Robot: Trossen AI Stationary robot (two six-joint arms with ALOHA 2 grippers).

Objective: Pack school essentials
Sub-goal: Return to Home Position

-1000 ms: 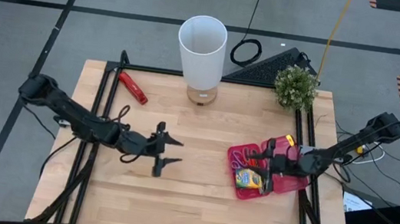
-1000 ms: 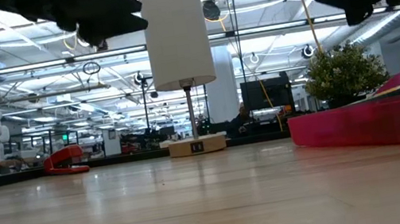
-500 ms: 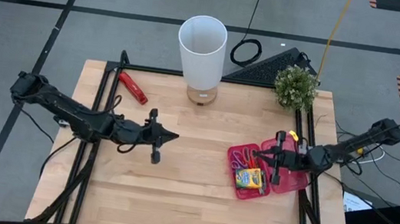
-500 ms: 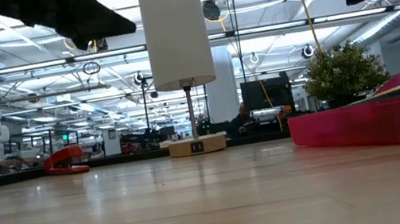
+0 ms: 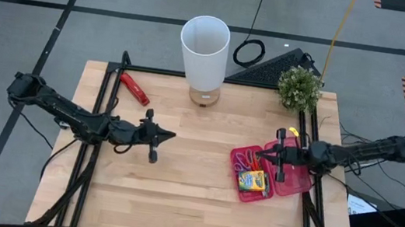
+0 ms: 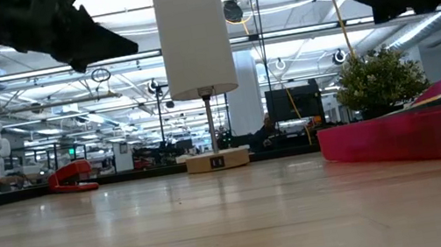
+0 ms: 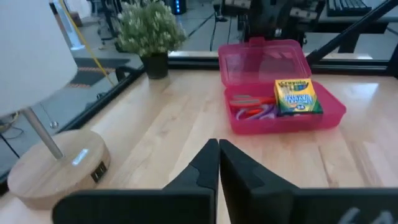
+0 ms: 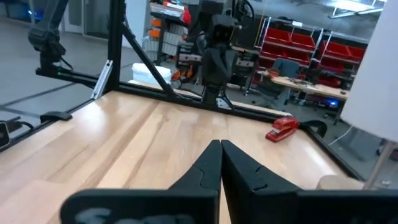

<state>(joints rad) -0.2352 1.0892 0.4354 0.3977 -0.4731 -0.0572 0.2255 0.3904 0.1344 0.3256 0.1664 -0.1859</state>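
An open pink case (image 5: 269, 173) lies at the table's right, its base flat on the wood and its lid (image 7: 264, 57) tipped back. A yellow-green crayon box (image 5: 253, 181) and red-handled and purple-handled scissors (image 7: 252, 111) lie in the base. My right gripper (image 5: 261, 153) hangs shut above the case's far part, pointing toward the table's left and holding nothing. Left of the table's middle, my left gripper (image 5: 171, 134) is also shut and empty. It is raised off the wood and points at the case. In each wrist view the two fingers meet at the tips, left (image 7: 218, 149), right (image 8: 220, 149).
A white lamp (image 5: 204, 51) on a round wooden base stands at the far middle. A small potted plant (image 5: 299, 87) is at the far right. A red-and-black hand tool (image 5: 134, 87) lies at the far left. Black frame rails (image 5: 106, 109) run along both sides.
My left gripper has shut with nothing between its fingers and drawn back a little toward the table's left and far edges. My right gripper has shifted slightly toward the far edge above the case. The case and what lies in it have stayed put.
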